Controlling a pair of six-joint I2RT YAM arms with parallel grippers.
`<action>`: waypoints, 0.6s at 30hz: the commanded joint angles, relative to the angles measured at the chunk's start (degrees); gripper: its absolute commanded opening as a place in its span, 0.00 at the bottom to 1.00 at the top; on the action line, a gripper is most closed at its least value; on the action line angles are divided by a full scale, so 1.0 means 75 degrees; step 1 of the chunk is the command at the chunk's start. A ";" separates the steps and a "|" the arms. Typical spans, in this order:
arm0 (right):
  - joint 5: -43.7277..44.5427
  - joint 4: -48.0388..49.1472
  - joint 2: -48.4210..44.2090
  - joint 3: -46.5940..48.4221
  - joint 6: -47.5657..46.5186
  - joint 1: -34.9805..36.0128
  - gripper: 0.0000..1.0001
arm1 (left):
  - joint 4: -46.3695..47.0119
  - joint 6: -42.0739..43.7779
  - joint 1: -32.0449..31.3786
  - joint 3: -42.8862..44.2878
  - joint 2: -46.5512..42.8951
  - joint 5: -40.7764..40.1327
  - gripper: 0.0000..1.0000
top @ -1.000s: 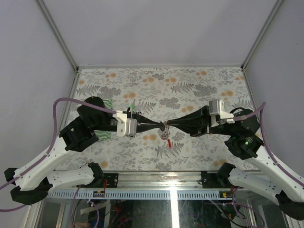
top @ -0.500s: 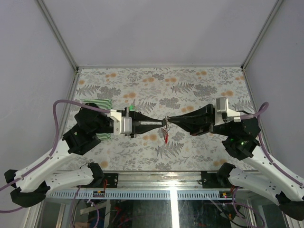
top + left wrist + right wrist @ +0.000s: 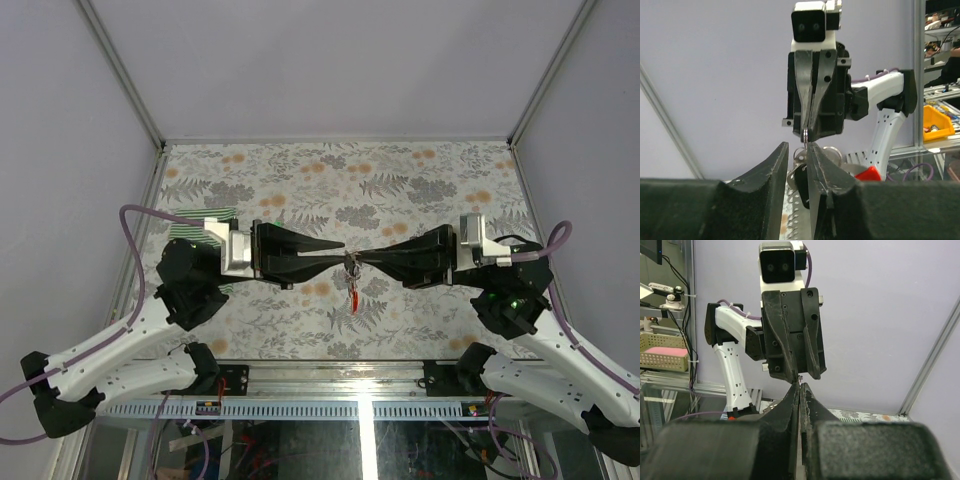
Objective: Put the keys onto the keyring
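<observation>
The keyring [image 3: 805,135], a thin wire ring, is pinched edge-on in the tips of my right gripper [image 3: 358,256], which is shut on it above the middle of the table. The keys [image 3: 350,270] hang under it in a small bunch: silvery heads [image 3: 830,152], a black tag [image 3: 802,186] and a red tag [image 3: 353,298]. My left gripper [image 3: 344,250] faces the right one tip to tip. Its jaws stand apart in the left wrist view [image 3: 797,146], with the ring beside the right finger and nothing clamped. In the right wrist view my right gripper [image 3: 800,385] shows no gap.
A green-and-white striped cloth [image 3: 222,215] lies on the floral table cover [image 3: 400,180] at the left, mostly under the left arm. Grey walls enclose the table on three sides. The arm bases and a rail [image 3: 330,382] run along the near edge.
My left gripper has opened from shut and its wrist has rolled. The bunch now hangs from the right gripper alone. Both arms shifted slightly; the meeting point stayed mid-table.
</observation>
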 commanded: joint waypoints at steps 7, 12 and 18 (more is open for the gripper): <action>-0.0017 0.0343 -0.0110 0.0307 -0.0254 0.0015 0.00 | 0.1281 -0.0558 -0.0045 -0.0005 0.0108 0.0401 0.24; -0.0014 0.0446 -0.0151 0.0307 -0.0226 0.0015 0.00 | 0.1282 -0.0627 -0.0049 -0.0051 0.0208 0.0402 0.25; -0.0078 0.0549 -0.0184 0.0301 -0.0147 0.0014 0.00 | 0.1359 -0.0692 -0.0045 -0.0145 0.0303 0.0387 0.26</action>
